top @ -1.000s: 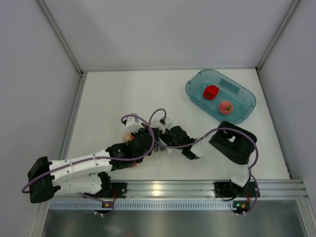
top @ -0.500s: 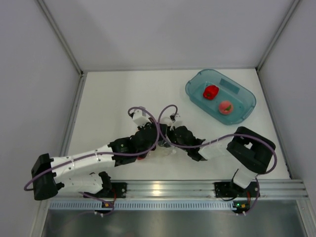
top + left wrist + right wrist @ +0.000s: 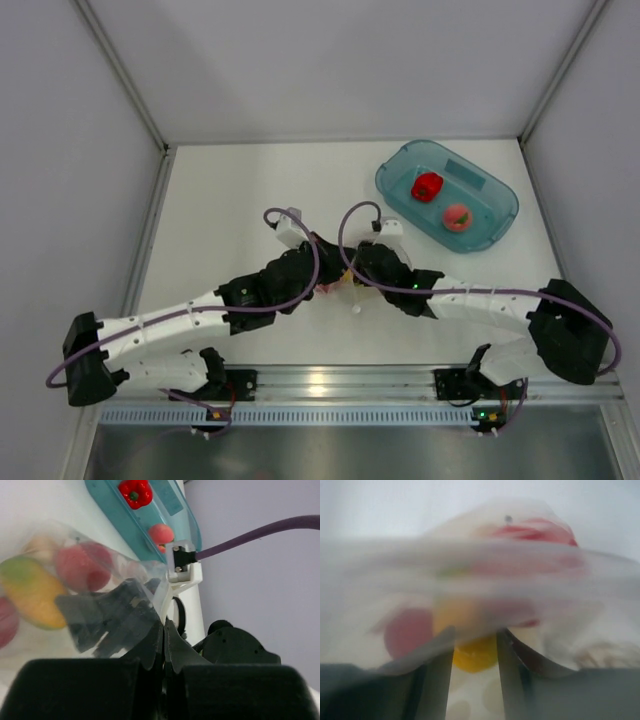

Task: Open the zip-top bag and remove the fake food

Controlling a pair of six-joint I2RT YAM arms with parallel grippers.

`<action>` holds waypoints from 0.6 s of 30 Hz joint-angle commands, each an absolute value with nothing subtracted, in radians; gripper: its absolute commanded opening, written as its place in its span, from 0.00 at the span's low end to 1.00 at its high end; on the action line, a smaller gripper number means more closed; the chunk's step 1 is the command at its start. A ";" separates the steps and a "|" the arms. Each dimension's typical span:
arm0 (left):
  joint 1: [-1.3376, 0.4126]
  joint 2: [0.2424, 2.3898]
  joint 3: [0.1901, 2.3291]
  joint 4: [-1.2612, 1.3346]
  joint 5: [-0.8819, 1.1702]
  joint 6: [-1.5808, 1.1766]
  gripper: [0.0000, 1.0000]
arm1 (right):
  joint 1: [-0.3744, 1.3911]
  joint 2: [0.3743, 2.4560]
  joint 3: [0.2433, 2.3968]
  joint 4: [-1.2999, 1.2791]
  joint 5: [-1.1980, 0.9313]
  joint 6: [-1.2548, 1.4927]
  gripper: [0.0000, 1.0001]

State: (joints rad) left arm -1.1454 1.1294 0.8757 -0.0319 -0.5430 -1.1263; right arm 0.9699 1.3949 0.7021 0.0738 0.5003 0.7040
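Two broad things fill your overhead view: the smooth white table [image 3: 220, 200] and, at its far right, a translucent teal oval tub [image 3: 482, 190] in which a glossy red pepper [image 3: 428, 186] and a pinkish peach [image 3: 457, 216] lie apart. Smaller, near the table's middle and between the two wrists, sits the zip-top bag [image 3: 115, 575], a clear, crinkly film printed with pale dots. Through it you see the fake food [image 3: 30, 592]: rounded, shiny plastic pieces bunched together, one yellow-green and the others red. Your left arm [image 3: 170, 325] stretches high from the near left corner diagonally toward the centre. Your right arm [image 3: 480, 305] lies almost flat from the near right, elbow out, its wrist meeting the left one at the bag. The left gripper [image 3: 163, 630] has its black fingers pressed together on the bag's edge film. The right gripper [image 3: 472, 645] shows a narrow gap between its fingers with blurred film across them, so you cannot tell whether it grips.
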 commanded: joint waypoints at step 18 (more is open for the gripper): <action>-1.117 1.071 0.762 -0.077 -0.765 -1.034 0.00 | 0.854 1.284 0.681 0.076 0.190 0.480 0.44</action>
State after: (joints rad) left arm -1.1210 1.0527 0.7547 -0.0742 -0.6880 -1.0824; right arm 0.8631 1.2724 0.6880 -0.0696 0.2939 0.4969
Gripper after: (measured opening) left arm 0.022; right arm 0.430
